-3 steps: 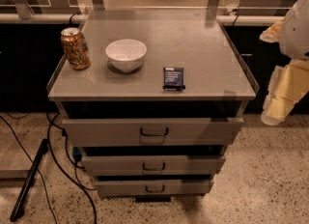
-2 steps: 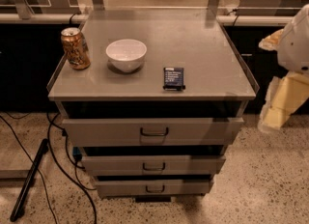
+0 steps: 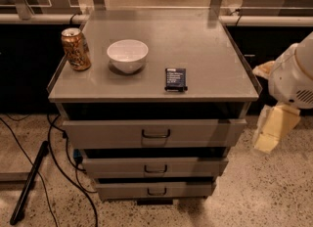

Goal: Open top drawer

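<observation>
Grey steel top drawer (image 3: 107, 133), 6 o'clock beneath the counter (image 3: 210, 74), looks perhaps barely ajar. My claw (image 3: 270, 135) hangs at its 3 o'clock, off the handle (image 3: 156, 133); it is wide open.

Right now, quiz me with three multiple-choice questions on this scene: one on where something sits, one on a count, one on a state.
1. Where does the can stand on the cabinet top?
A. left edge
B. right edge
C. centre front

2. How many drawer fronts are there?
A. two
B. three
C. five

3. The handle of the top drawer is:
A. gripped
B. untouched
C. missing

Answers:
1 A: the can stands left of the white bowl.
2 B: three fronts are stacked.
3 B: the gripper hangs off the cabinet's right side, apart from the handle.
</observation>
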